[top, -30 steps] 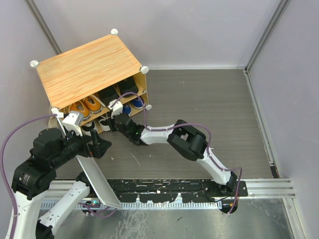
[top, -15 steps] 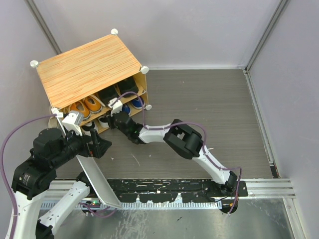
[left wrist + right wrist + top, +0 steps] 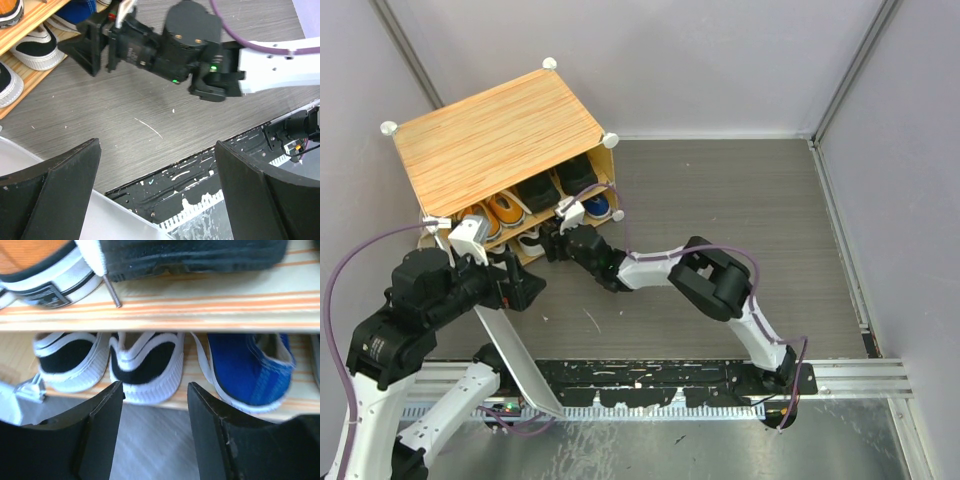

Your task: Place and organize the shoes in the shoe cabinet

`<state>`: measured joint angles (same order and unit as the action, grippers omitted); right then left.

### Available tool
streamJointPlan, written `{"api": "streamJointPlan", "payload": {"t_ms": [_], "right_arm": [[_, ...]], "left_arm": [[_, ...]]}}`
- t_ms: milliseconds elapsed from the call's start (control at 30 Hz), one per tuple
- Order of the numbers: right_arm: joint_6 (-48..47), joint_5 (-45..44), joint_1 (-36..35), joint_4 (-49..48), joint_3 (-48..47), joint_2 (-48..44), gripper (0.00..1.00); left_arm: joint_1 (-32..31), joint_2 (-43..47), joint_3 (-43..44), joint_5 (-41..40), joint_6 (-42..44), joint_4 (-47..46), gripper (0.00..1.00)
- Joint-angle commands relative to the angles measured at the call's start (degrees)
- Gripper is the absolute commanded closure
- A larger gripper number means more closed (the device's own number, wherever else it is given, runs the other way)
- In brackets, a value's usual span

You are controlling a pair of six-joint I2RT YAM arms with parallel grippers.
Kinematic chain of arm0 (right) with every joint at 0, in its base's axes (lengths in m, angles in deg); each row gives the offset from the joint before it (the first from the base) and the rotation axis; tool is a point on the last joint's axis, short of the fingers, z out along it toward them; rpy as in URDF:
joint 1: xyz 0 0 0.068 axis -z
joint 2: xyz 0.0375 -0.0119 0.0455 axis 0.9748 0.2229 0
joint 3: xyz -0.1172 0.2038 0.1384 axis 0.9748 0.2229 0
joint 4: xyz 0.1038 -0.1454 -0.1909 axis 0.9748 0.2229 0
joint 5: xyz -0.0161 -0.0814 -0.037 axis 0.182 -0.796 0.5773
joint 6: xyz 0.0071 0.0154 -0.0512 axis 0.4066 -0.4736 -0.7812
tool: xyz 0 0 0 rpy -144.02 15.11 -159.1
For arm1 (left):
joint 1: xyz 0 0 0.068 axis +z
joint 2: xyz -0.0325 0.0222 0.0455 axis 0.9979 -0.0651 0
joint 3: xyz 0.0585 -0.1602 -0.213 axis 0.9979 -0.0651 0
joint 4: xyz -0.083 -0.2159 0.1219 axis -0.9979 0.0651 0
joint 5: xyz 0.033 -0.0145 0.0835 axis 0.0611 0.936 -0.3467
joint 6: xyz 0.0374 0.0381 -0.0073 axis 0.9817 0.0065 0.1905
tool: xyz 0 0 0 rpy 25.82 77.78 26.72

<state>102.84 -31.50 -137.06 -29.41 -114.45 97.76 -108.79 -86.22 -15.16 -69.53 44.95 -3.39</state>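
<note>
Shoe cabinet (image 3: pixel 495 135), bottom tier: black-and-white shoe (image 3: pixel 145 367) and blue shoe (image 3: pixel 247 367) seated inside. Right hand (image 3: pixel 154 395) spread, empty, just before the heel. Left hand (image 3: pixel 157 147) spread, empty. Risk: a forward nudge skews the row, and a lift strikes the inner shelf (image 3: pixel 150 322).

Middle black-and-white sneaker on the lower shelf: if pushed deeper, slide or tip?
The sneaker probably slides, not tips: it sits low and wide on a flat white sole. Upper looks like soft fabric, may dent if pinched.
</note>
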Motion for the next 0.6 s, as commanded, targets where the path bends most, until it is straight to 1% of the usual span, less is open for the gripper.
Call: {"api": "streamJointPlan", "payload": {"t_ms": [0,100,133,200,300,367,467,500,567], "right_arm": [[1.25,0.48,-0.50,-0.83,8.03,-14.28,0.40],[1.33,1.43,-0.80,2.15,14.01,-20.75,0.38],[1.17,1.56,-0.88,4.14,15.21,-22.66,0.37],[0.75,4.73,-1.15,8.69,17.33,-26.59,0.37],[-1.40,6.38,-2.97,16.64,21.35,-33.58,0.37],[-3.50,6.25,-5.72,21.12,24.50,-39.14,0.37],[-6.01,10.87,-9.43,28.46,27.89,-47.64,0.38],[-7.46,11.16,-11.47,31.96,27.74,-49.79,0.38],[-11.49,9.33,-17.76,38.46,27.76,-53.82,0.38]], "left_arm": [[0.20,-2.71,4.50,-0.44,0.77,-3.03,0.02],[0.20,-4.97,7.35,-0.21,1.13,-3.73,0.02],[0.20,-5.63,8.17,-0.37,1.10,-3.83,0.02],[0.16,-6.44,9.11,-0.61,0.85,-4.56,0.02],[0.20,-6.96,8.54,-0.59,-0.17,-7.69,0.02],[0.20,-7.68,7.75,-0.42,-0.70,-11.19,0.02],[0.20,-8.83,6.95,1.07,-1.11,-16.46,0.02],[0.20,-9.04,6.91,1.80,-1.23,-19.11,0.02],[0.20,-9.80,7.47,3.14,-1.81,-22.55,0.02]]}}
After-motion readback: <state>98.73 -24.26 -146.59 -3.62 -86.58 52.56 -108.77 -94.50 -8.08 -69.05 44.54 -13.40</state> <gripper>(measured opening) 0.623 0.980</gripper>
